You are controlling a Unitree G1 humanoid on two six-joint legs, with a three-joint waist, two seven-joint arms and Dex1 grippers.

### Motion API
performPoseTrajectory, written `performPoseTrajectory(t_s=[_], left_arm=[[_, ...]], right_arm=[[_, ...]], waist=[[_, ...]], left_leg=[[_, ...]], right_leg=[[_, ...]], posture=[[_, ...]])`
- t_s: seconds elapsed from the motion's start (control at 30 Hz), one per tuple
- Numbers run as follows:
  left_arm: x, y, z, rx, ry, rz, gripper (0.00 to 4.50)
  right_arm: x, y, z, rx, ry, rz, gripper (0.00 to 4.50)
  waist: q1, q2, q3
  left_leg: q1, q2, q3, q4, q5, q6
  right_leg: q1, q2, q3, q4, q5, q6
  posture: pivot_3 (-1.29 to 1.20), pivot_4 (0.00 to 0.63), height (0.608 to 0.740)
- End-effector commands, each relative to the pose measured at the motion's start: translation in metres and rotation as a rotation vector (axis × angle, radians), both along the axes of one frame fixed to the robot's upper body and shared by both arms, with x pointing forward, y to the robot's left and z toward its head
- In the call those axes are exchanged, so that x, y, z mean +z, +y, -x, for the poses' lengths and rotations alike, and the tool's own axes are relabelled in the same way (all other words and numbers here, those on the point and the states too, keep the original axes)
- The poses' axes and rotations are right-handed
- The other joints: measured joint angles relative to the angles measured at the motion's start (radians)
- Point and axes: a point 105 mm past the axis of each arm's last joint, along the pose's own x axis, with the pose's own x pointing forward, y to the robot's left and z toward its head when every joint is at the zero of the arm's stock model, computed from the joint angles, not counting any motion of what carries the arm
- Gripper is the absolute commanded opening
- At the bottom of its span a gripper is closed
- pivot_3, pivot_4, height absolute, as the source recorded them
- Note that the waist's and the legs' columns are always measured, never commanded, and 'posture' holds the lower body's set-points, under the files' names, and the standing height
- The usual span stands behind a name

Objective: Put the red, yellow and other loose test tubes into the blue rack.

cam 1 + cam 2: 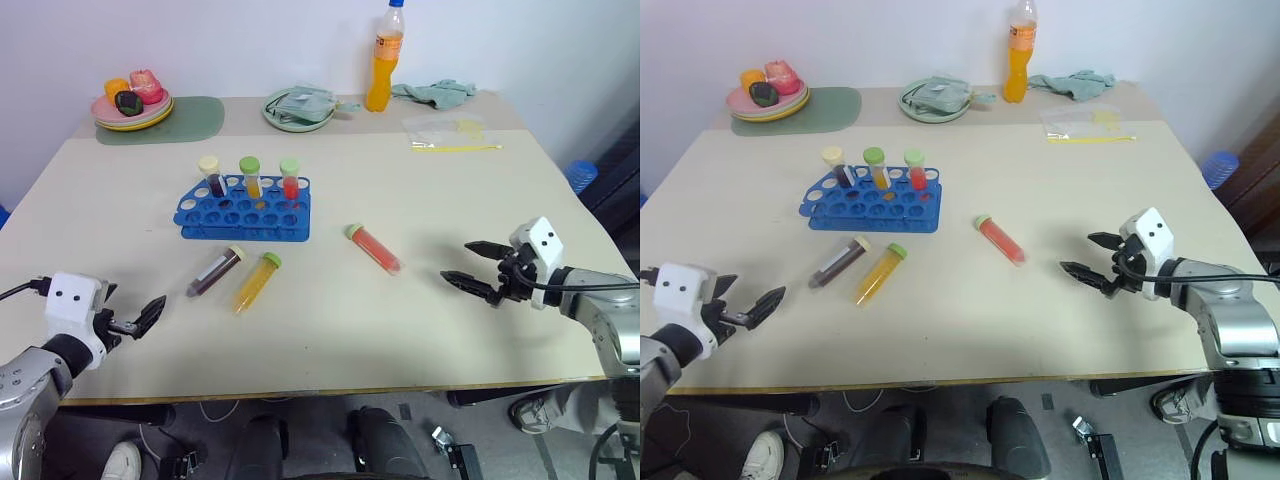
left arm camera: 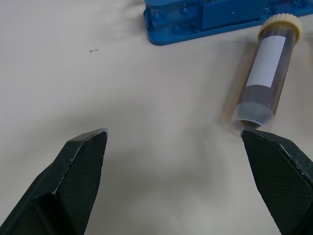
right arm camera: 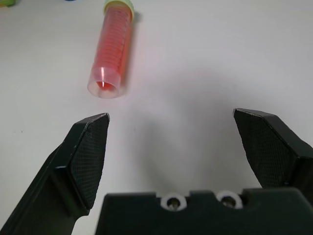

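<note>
The blue rack [image 1: 240, 232] stands left of the table's middle with three capped tubes upright in its back row. In front of it lie three loose test tubes: a dark maroon one with a cream cap [image 1: 214, 271], a yellow one with a green cap [image 1: 256, 282], and a red one with a green cap [image 1: 375, 248] further right. My left gripper [image 1: 130, 305] hovers open near the front left edge, pointing at the maroon tube [image 2: 264, 83]. My right gripper [image 1: 458, 260] is open to the right of the red tube [image 3: 112, 54], a short gap away. Neither holds anything.
Along the back edge stand a tall orange drink bottle [image 1: 385, 60], stacked plates with food [image 1: 132, 105] on a green mat [image 1: 195, 118], a green plate holding a cloth [image 1: 298, 108], a crumpled cloth [image 1: 436, 92] and a clear plastic bag [image 1: 450, 130].
</note>
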Motion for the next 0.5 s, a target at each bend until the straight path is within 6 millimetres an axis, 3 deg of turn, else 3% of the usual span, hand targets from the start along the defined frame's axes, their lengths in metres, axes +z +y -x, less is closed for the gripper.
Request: performPoseTrajectory(t_s=[0.03, 0.5], left_arm=[[0.0131, -0.001, 0.0006, 0.002, -0.057, -0.03, 4.5], [0.0141, -0.0032, -0.003, 0.005, -0.067, -0.025, 4.5]], right_arm=[[0.0102, 0.0027, -0.0023, 0.018, -0.039, 0.012, 4.49], [0.0068, 0.0043, -0.0002, 0.008, -0.037, 0.016, 4.49]], waist=[[0.0, 0.0, 0.0], [0.001, 0.0, 0.0]], left_leg=[[0.0, 0.0, 0.0, 0.0, 0.0, 0.0], [0.0, 0.0, 0.001, 0.0, 0.0, 0.0]], right_leg=[[0.0, 0.0, 0.0, 0.0, 0.0, 0.0], [0.0, 0.0, 0.0, 0.0, 0.0, 0.0]], posture=[[0.0, 0.15, 0.74], [0.0, 0.15, 0.74]])
